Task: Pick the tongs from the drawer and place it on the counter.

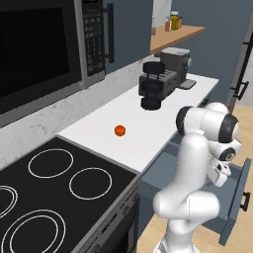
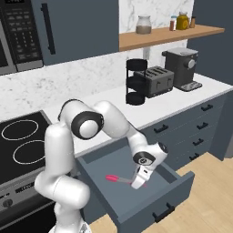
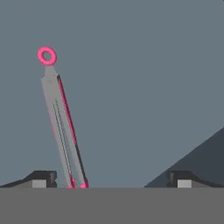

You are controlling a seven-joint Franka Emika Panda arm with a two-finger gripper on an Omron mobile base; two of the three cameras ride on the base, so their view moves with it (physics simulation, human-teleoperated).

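**Open claw low inside the drawer, over the tongs**

The drawer (image 2: 136, 191) stands pulled out below the counter (image 2: 159, 107). The tongs (image 2: 117, 179) lie flat on the drawer floor, well behind its front panel. The gripper (image 2: 138, 183) reaches down into the drawer at the tongs' near end, its fingers (image 3: 43, 178) spread wide, the tongs between them but nearer one finger, ungrasped

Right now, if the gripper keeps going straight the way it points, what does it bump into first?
Probably the drawer floor. The gripper points down at it, open, with the tongs lying nearer its left finger.
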